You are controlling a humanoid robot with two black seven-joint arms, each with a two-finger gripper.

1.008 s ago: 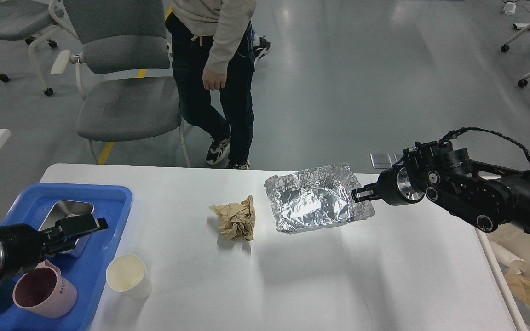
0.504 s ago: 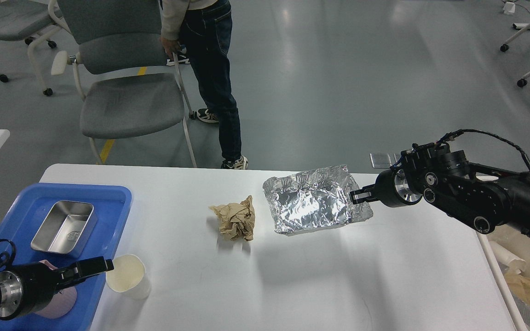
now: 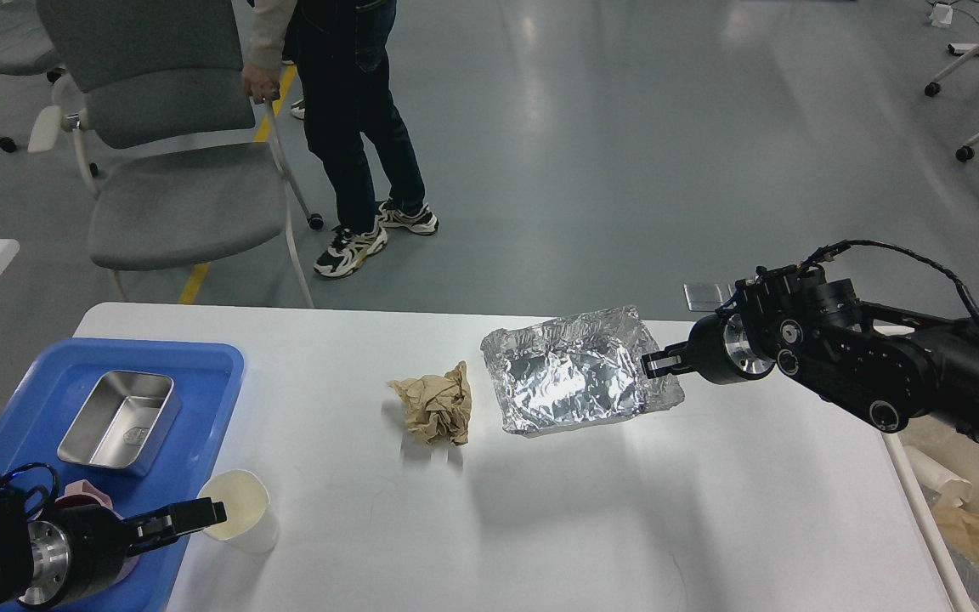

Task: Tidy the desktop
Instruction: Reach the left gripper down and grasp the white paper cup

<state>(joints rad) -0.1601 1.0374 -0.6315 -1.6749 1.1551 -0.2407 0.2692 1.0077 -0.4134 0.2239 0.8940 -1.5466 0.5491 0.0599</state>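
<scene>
Desktop (image 3: 540, 518) filled the lower frame. Right gripper (image 3: 658, 364) was pinching the right rim of the foil tray (image 3: 574, 382), near the middle of that side. Left gripper (image 3: 192, 517) was at the paper cup's (image 3: 239, 512) rim beside the blue tray (image 3: 200, 374); finger gap could not be told. Crumpled brown paper (image 3: 437, 412) lay mid-table

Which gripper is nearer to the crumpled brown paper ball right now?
Right. The right gripper sits at the foil tray's right edge, beyond the paper ball. The left gripper is farther, by the paper cup.
</scene>
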